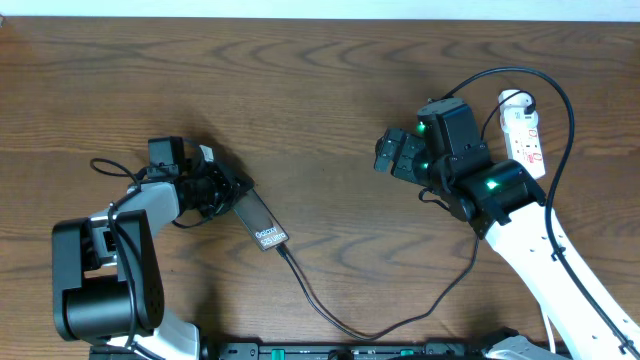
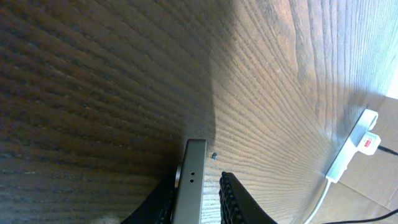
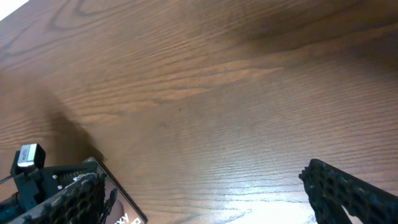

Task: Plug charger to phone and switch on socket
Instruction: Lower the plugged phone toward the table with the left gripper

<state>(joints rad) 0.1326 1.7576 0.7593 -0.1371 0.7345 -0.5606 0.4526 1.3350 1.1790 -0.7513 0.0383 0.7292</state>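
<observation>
The work surface is a dark brown wooden table with pronounced grain. The phone lies left of centre, set diagonally, with its lettered end pointing near and right. The charger meets that lettered end with its plug tip. Whether the tip is fully seated cannot be told. From there the thin black cable runs toward the near edge, curves right, and rises toward the right arm.

The left gripper is at the phone's far-left end, its fingers standing on either side of the phone. In the left wrist view, one finger lies against the phone's edge and a thin strip of table shows beside the other. Whether the grip is actually closed on the phone cannot be told.

The right gripper is right of centre, well apart from the phone. Its fingers are spread wide with nothing between them.

The socket lies at the far right, just beside the right arm, with its white plug and black cord at the far end
</observation>
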